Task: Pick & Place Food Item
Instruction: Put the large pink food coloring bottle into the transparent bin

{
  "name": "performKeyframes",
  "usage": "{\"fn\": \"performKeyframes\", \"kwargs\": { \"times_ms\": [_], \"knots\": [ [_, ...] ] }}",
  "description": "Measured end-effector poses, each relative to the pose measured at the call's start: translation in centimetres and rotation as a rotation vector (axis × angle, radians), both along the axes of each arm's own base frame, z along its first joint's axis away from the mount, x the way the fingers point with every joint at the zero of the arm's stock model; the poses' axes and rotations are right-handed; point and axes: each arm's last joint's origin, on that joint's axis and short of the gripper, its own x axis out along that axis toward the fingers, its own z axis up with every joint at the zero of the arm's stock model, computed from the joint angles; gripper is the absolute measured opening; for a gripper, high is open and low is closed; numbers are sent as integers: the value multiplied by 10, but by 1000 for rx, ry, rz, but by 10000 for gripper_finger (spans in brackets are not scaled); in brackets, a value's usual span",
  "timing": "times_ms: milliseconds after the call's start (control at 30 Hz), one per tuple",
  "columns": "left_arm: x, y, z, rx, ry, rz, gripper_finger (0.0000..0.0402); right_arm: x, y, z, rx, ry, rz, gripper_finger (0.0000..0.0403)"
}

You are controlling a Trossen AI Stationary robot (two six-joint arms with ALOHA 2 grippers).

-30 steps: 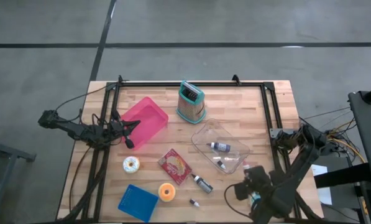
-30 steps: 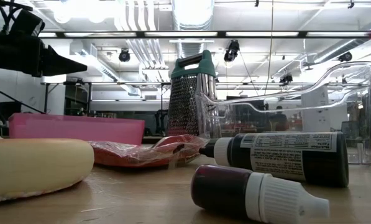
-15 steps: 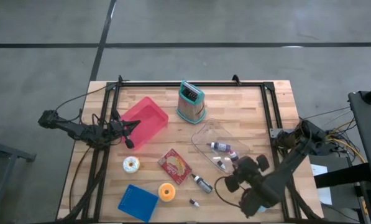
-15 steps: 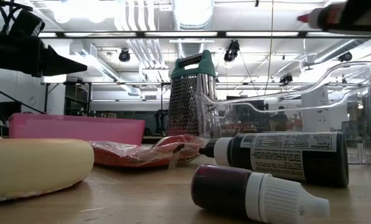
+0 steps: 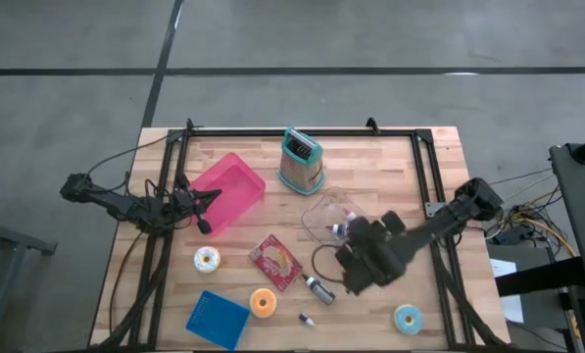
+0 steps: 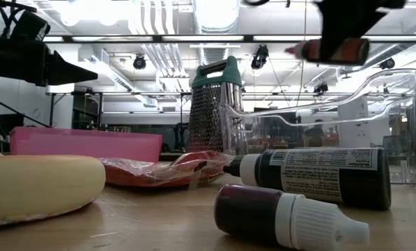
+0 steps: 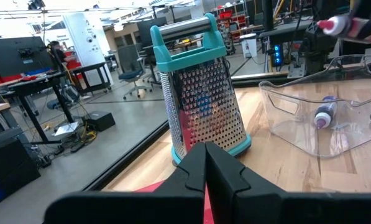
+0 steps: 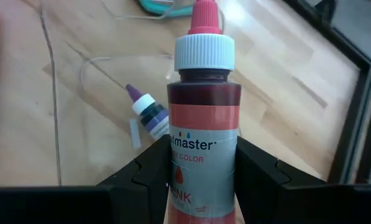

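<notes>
The right gripper (image 8: 201, 177) is holding a small pink food color bottle (image 8: 202, 118). Its two dark fingers (image 8: 145, 174) are partly open and are squeezing the lower part of the bottle from both sides. The bottle is lying crosswise in the fingers, so its long side is running across the way the fingers are pointing. Its white cap with the pink tip is at the far end, away from the gripper.

From the table-height camera, the bottle (image 6: 327, 51) is up in the air and lying almost flat, with the tip pointing sideways, not up or down.

From above, the right gripper (image 5: 356, 263) is hanging over the near edge of the clear plastic bin (image 5: 323, 213). Just past the bottle's tip, a purple-capped bottle (image 8: 146, 112) is lying on its side inside the bin. Farther out beyond the bin, the metal grater (image 5: 301, 161) is standing upright.

Next to the gripper, toward the middle of the table, a dark bottle (image 5: 317, 287) is lying flat on the wood. Behind the gripper, near the table's front edge, a blue-frosted donut (image 5: 407, 318) is lying on the table.

The left gripper (image 5: 203, 222) is waiting far across the table, beside the pink tray (image 5: 235, 181). Its fingers (image 7: 225, 171) are pressed together with nothing between them.
</notes>
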Motion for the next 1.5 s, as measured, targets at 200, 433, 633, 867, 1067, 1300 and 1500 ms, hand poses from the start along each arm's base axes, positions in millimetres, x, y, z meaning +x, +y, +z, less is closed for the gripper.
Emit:
{"fn": "performKeyframes", "kwargs": {
  "times_ms": [200,433,633,867,1067,1300,1500],
  "knots": [
    [0,0,0,0,0,0,5,23,-26,-3,40,47,88,139],
    [0,0,0,0,0,0,5,38,-39,-15,86,60,194,139],
    [0,0,0,0,0,0,5,38,-45,-32,160,97,188,139],
    [0,0,0,0,0,0,5,38,-43,-44,228,105,226,139],
    [0,0,0,0,0,0,5,36,-42,-58,303,110,233,139],
    [0,0,0,0,0,0,5,32,-45,-78,354,108,246,139],
    [0,0,0,0,0,0,5,31,-50,-97,416,72,244,139]
  ]
}}
